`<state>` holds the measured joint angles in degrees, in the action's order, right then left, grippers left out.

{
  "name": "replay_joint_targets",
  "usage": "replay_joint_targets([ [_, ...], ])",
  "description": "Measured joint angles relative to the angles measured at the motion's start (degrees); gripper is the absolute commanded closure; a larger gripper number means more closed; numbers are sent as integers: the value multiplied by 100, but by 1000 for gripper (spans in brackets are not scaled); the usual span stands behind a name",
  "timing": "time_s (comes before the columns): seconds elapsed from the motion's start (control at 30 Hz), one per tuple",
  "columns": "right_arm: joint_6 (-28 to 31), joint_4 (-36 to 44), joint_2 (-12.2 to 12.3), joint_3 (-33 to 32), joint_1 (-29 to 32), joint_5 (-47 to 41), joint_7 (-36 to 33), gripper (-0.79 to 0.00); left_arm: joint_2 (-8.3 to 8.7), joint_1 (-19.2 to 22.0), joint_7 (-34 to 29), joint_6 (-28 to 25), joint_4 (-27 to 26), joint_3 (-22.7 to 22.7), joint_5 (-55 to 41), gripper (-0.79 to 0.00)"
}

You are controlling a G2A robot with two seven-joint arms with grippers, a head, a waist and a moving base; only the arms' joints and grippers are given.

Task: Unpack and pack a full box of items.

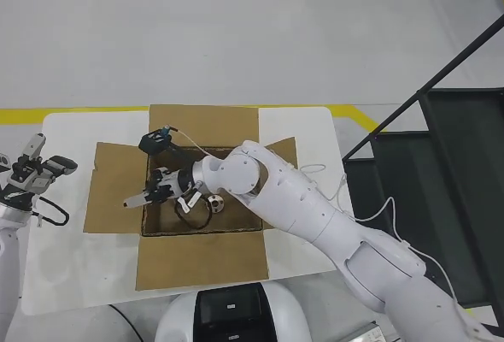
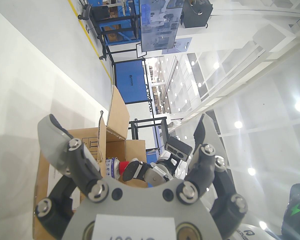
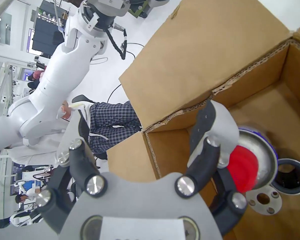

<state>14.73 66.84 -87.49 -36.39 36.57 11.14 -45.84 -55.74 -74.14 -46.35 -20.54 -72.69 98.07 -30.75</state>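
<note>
Top view: I have the right end effector [image 1: 149, 193] above the box's left edge, the nearer arm. Left wrist view: left end effector [image 2: 126, 126] wide, empty. Right wrist view: right one wide; upright spray can [image 3: 252, 166] just beside one finger [image 3: 210, 123], not between.

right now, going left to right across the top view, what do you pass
left gripper → left flap of the cardboard box → right gripper, above the box's left edge → metal flange on the box floor → black steps beside the table
</note>
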Motion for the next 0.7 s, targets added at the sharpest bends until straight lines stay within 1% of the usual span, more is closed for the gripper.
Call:
replay_joint_targets([
  [0.13, -88, 67, 52, -167, 79, 73, 19, -785, 0, 0, 0, 0, 0, 0, 0, -785],
  [0.23, -239, 219, 143, -391, 208, 190, 7, -785, 0, 0, 0, 0, 0, 0, 0, -785],
  [0.47, -655, 792, 396, -992, 693, 474, -129, -785, 0, 0, 0, 0, 0, 0, 0, -785],
  [0.7, -865, 1172, 557, -1358, 1080, 693, -271, -785, 0, 0, 0, 0, 0, 0, 0, -785],
])
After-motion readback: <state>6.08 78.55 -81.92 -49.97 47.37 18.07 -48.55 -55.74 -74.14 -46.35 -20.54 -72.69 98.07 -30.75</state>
